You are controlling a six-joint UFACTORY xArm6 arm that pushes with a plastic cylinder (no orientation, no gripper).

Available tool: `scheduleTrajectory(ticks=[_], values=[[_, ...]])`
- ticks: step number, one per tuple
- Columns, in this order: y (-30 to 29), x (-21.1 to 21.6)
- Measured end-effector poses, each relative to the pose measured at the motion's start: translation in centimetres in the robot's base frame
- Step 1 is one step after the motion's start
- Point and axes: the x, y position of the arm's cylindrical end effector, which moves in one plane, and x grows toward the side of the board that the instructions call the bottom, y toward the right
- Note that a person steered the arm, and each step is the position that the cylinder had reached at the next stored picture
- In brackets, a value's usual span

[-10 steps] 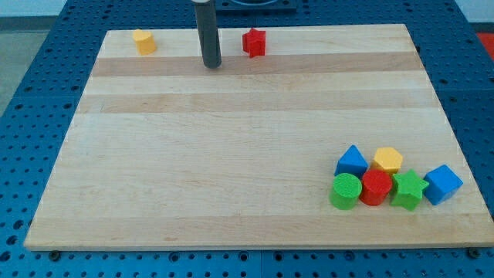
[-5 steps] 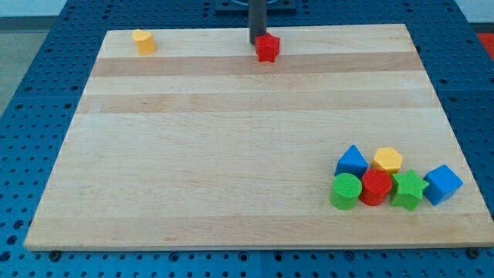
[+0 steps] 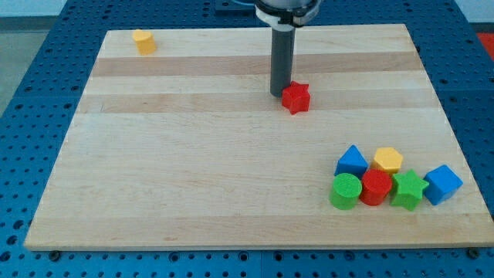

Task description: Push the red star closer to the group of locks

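Observation:
The red star [image 3: 296, 98] lies right of the board's middle, in its upper half. My tip [image 3: 279, 93] stands against the star's upper left side, touching it. The group sits at the view's lower right: a blue triangular block [image 3: 352, 161], a yellow hexagon [image 3: 388, 160], a green cylinder [image 3: 346, 191], a red cylinder [image 3: 376, 188], a green star [image 3: 408, 190] and a blue cube [image 3: 442, 184]. The red star is well up and left of this group.
A yellow block [image 3: 143, 41] lies alone near the board's top left corner. The wooden board [image 3: 193, 170] rests on a blue perforated table [image 3: 31, 77].
My tip went from left of the red star to behind it, then pushed it down and to the right, from the board's top edge to the upper middle.

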Motion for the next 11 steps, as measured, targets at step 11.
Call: scheduleTrajectory(ticks=[11], values=[[16.4,2.1]])
